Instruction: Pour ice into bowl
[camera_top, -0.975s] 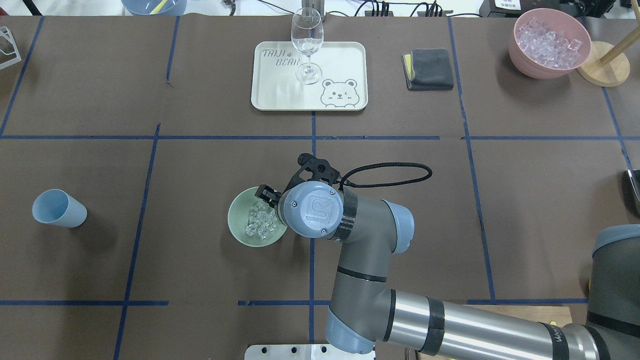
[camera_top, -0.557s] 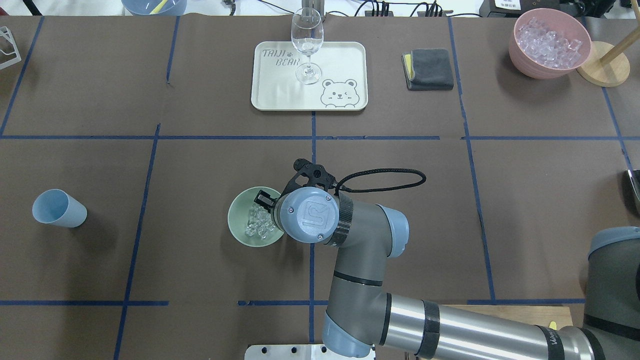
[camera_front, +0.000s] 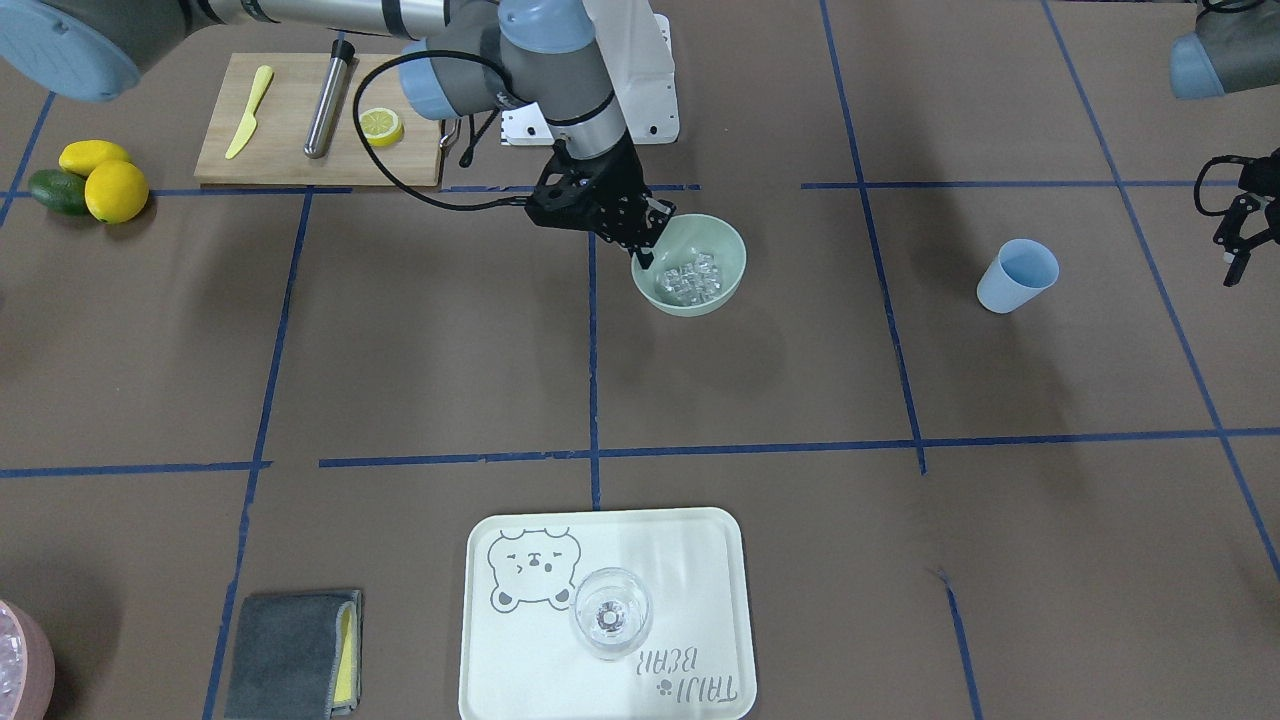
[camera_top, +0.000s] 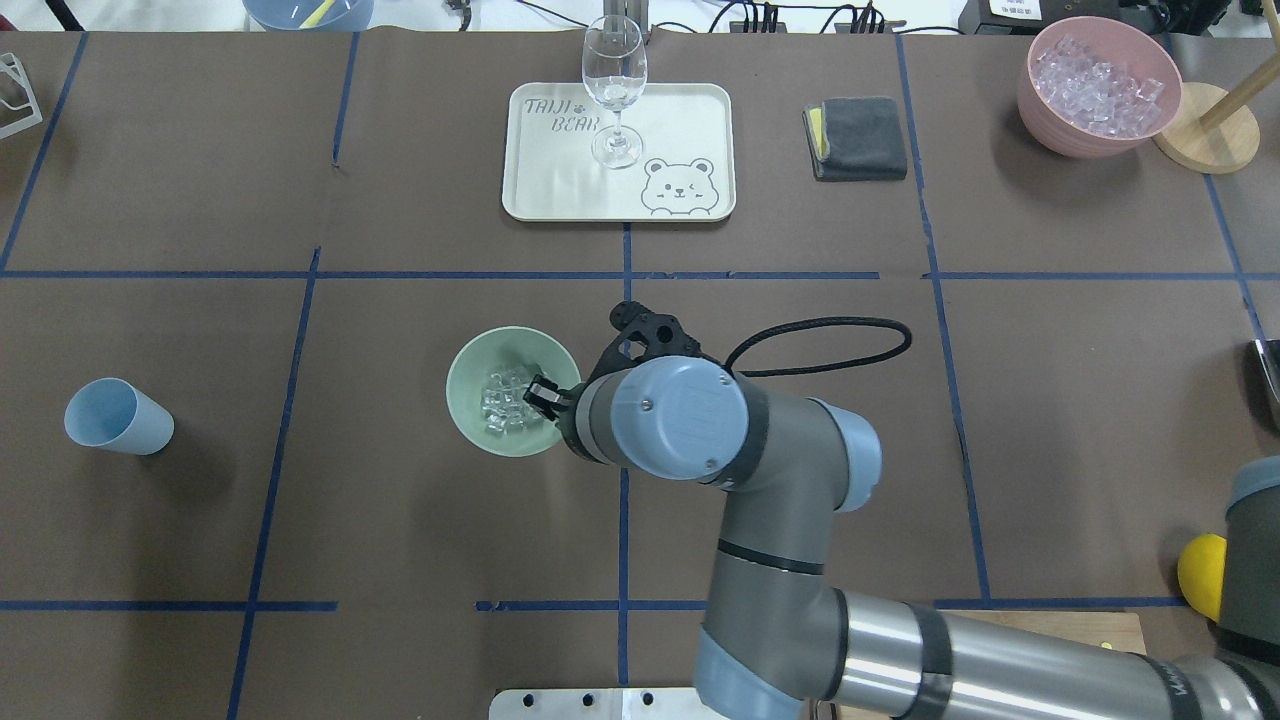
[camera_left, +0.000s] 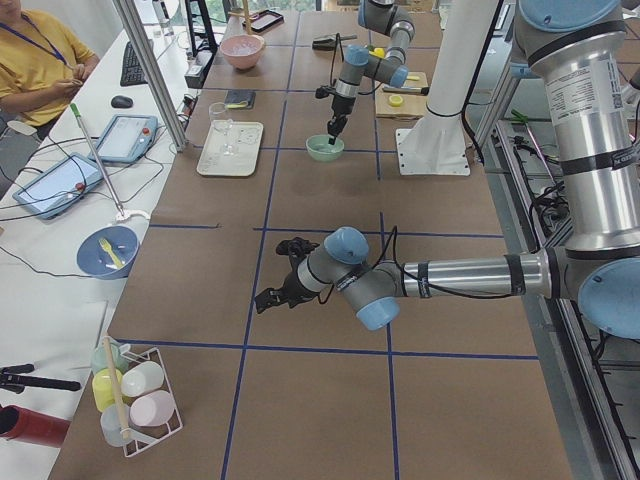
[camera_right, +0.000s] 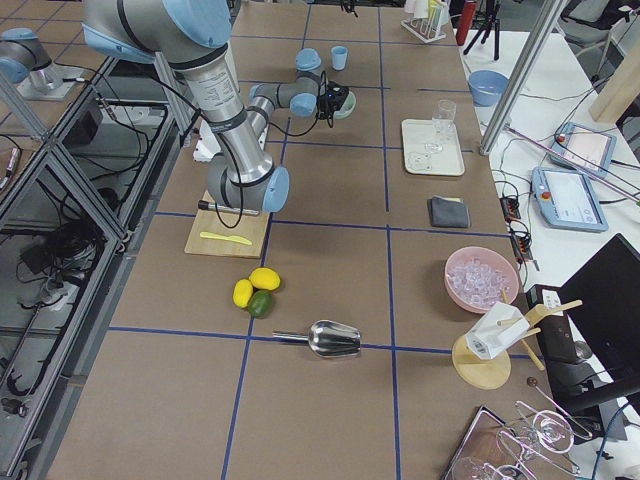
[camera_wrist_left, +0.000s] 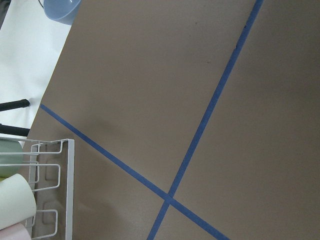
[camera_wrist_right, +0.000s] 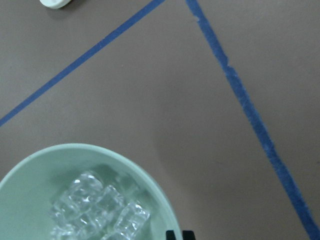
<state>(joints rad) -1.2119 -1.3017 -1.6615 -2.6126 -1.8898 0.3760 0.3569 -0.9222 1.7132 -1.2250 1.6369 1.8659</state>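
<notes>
**Rim pinch on a bowl of loose ice: spill risk**

Grips the sage-green bowl (camera_top: 468, 412) at its rim with the right gripper (camera_top: 545, 393), jaws narrow and closed on the wall nearest the arm. Carries the ice (camera_top: 503, 402) as a loose cluster on the bowl's floor, near the middle of the table (camera_top: 800, 420). Cannot tell whether resting on the surface or just clear of it.

Could tip about that one-sided hold, with the load sitting beyond the fingers; would then send cubes sliding to the low side and over the lip. Could also slip off the smooth matte wall under a sharp move and scatter small glossy cubes.

Hangs well apart, the left gripper (camera_front: 1238, 235), past the light blue cup (camera_front: 1017, 277); jaws wide open.

Counted:
- One sage-green bowl, one cluster of cubes, too overlapped to count singly.
- One light blue cup, one wine glass (camera_front: 610, 612) on one tray (camera_front: 700, 560).
- One pink bowl (camera_top: 1040, 110) heaped with more ice, one grey cloth (camera_top: 860, 138).
- One cutting board (camera_front: 290, 160) bearing one yellow knife (camera_front: 248, 110), one metal cylinder (camera_front: 325, 100), one lemon half (camera_front: 381, 125).
- Two lemons (camera_front: 115, 190), one avocado (camera_front: 55, 190), one metal scoop (camera_right: 333, 340).
</notes>
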